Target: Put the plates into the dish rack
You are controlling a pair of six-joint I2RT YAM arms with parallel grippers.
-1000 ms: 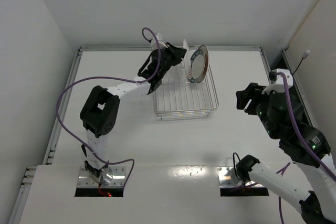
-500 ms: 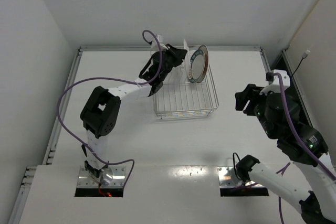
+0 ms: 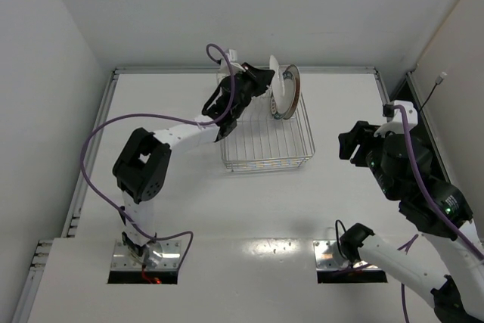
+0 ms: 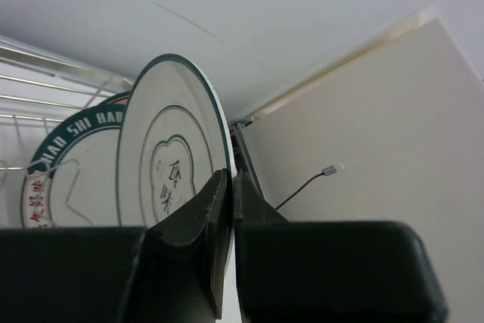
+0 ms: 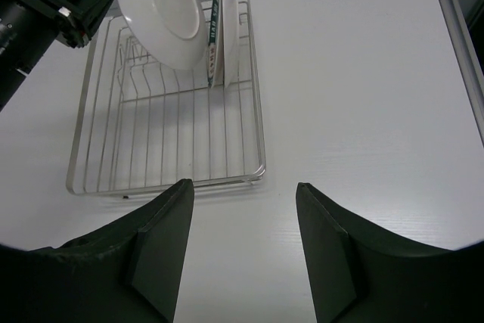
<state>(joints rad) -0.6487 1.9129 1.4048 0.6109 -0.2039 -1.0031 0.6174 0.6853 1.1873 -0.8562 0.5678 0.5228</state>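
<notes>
Over far end of silvery wire dish rack (image 3: 266,158), our left gripper (image 4: 231,187) pinches whitish round plate (image 5: 170,9) by rim; we risk it knocking racked green-lettered plate (image 3: 288,93) just beside. Right gripper (image 5: 243,188) half-spread, empty.

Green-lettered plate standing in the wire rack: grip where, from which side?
Pinch the top rim of the green-lettered round plate, from straight above. It stands on edge in the silvery wire dish rack, lower rim among the rods, a second plate close on one face, the thin-rimmed plate in the left gripper near the other.
</notes>
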